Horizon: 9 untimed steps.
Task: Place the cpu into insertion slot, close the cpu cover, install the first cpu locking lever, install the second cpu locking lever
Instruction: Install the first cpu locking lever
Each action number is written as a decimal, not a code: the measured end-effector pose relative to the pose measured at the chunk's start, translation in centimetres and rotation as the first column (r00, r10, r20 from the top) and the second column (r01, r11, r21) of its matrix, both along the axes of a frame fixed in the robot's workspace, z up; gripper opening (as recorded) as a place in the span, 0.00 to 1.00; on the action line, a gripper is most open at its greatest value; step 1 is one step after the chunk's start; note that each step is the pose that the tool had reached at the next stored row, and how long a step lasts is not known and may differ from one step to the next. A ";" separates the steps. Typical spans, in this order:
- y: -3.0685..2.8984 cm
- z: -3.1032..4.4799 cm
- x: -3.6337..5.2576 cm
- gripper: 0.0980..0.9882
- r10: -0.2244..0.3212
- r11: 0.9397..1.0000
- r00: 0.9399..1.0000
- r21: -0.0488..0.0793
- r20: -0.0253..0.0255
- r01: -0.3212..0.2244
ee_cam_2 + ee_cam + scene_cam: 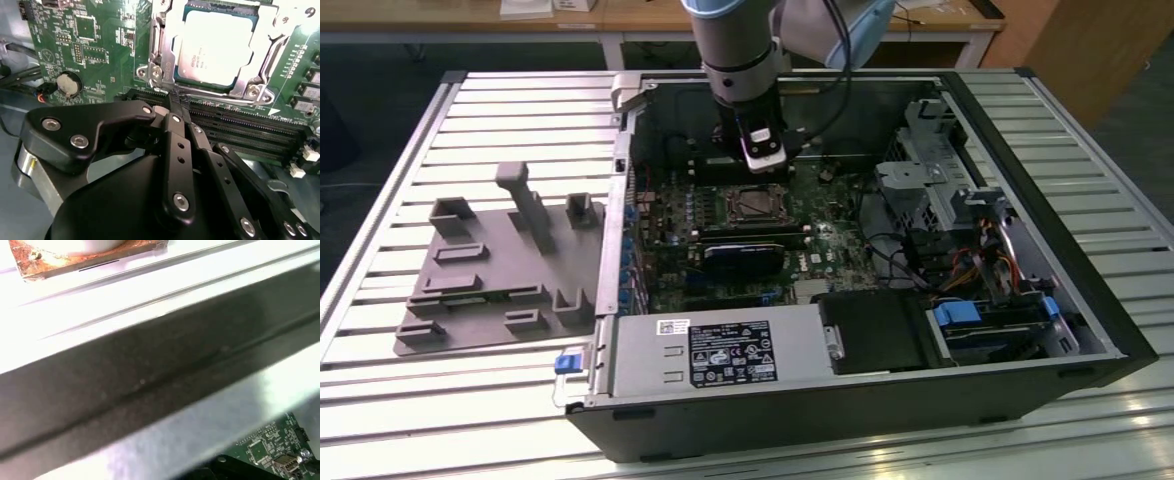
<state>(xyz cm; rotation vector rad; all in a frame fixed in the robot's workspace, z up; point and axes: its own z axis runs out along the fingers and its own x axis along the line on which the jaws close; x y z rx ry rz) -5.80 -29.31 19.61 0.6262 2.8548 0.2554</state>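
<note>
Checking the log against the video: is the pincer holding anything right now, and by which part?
Nothing is held. The pincer is shut and empty, its tips beside the chip already lying under its metal cover.

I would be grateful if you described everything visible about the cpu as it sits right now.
The cpu is a small flat square chip with a pale, silvery metal top carrying faint print. In the second wrist view it lies flat in the insertion slot, and the cpu cover, a shiny metal frame, lies closed around it with the chip's top showing through its window. The gripper is beside the socket, not touching the chip.
</note>
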 end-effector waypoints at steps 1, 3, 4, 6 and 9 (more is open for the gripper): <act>0.00 0.13 0.00 0.00 0.000 1.000 1.000 0.000 0.000 0.000; 0.00 0.48 0.00 0.00 0.000 1.000 1.000 0.000 0.000 0.000; 0.00 0.67 0.00 0.00 0.000 1.000 1.000 0.000 0.000 0.000; 0.00 1.08 0.00 0.00 0.000 1.000 1.000 0.000 0.000 0.000; 0.00 1.86 0.00 0.00 0.000 1.000 1.000 0.000 0.000 0.000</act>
